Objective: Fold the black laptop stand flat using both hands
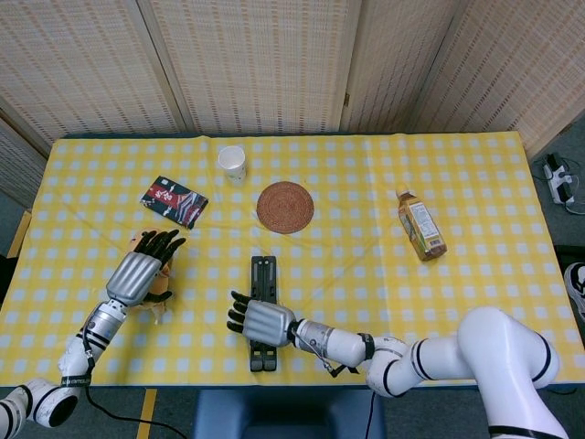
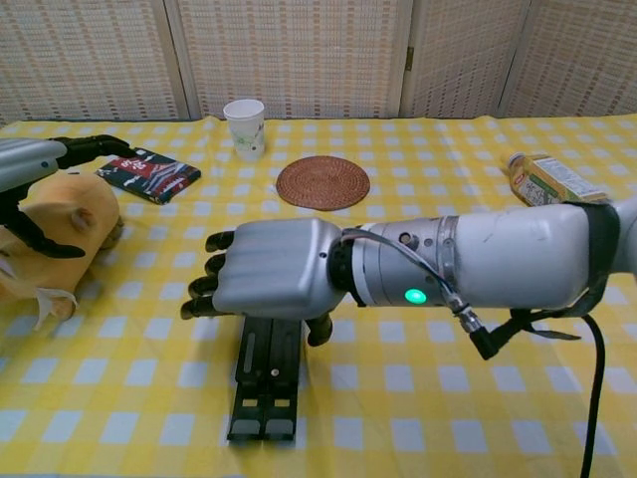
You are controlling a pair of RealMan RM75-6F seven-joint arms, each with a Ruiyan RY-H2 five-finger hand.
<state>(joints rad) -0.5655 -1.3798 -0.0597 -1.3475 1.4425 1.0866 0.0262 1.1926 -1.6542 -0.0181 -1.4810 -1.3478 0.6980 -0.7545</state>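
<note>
Yellow checked tablecloth (image 1: 366, 247), head view: black laptop stand (image 1: 263, 311) is lying folded near the front edge, right hand (image 1: 260, 322) hovering over it, fingers apart. Left hand (image 1: 137, 274) is resting on a plush toy (image 1: 157, 291), fingers spread. Chest view: right hand (image 2: 269, 269) is hanging above the stand (image 2: 267, 373), holding nothing.
</note>
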